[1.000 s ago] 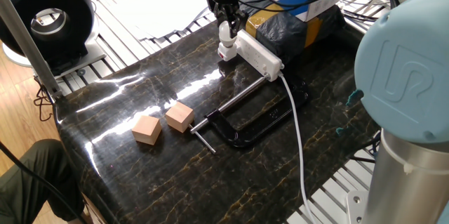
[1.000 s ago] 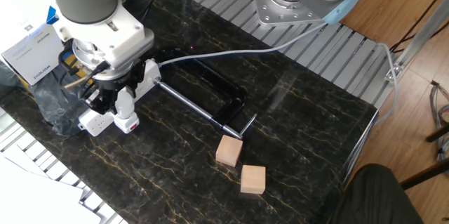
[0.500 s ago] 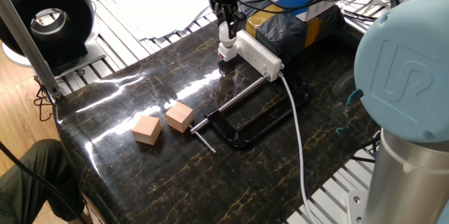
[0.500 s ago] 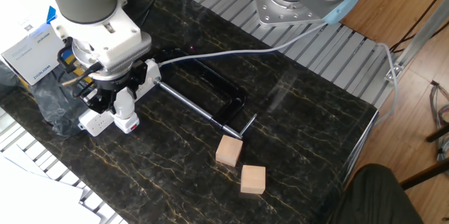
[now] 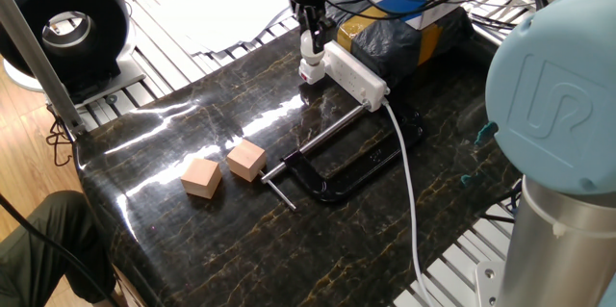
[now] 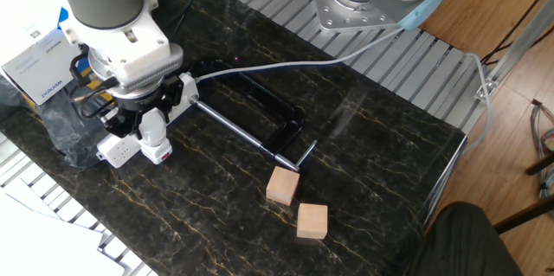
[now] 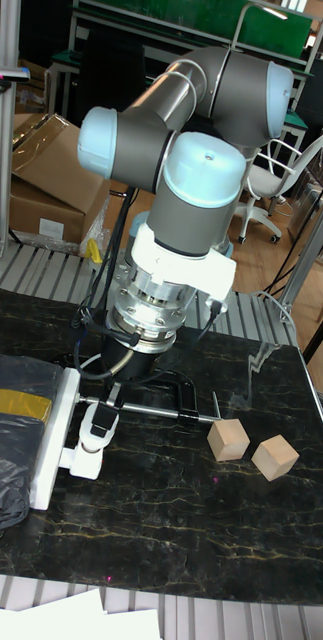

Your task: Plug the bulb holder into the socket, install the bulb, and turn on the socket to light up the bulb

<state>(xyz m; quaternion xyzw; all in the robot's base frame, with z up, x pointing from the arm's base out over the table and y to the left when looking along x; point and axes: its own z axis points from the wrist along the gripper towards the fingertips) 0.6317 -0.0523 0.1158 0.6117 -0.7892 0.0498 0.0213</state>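
The only change was a turn of the wrist. The gripper [image 5: 309,41] swung about its own upright axis while closed on the bulb [image 5: 309,56]. A second earlier, in one fixed view, its two fingers showed side by side and broad; they then drew into a narrower, more edge-on outline. In the other fixed view the white flange [image 6: 130,58] above the fingers came round a little, so its lower edge sat at a different slant. The dark cable loop [image 6: 89,103] at the wrist shifted with it (a small shift, only just visible). The gripper's height over the bulb holder [image 5: 308,73] altered too little to tell.
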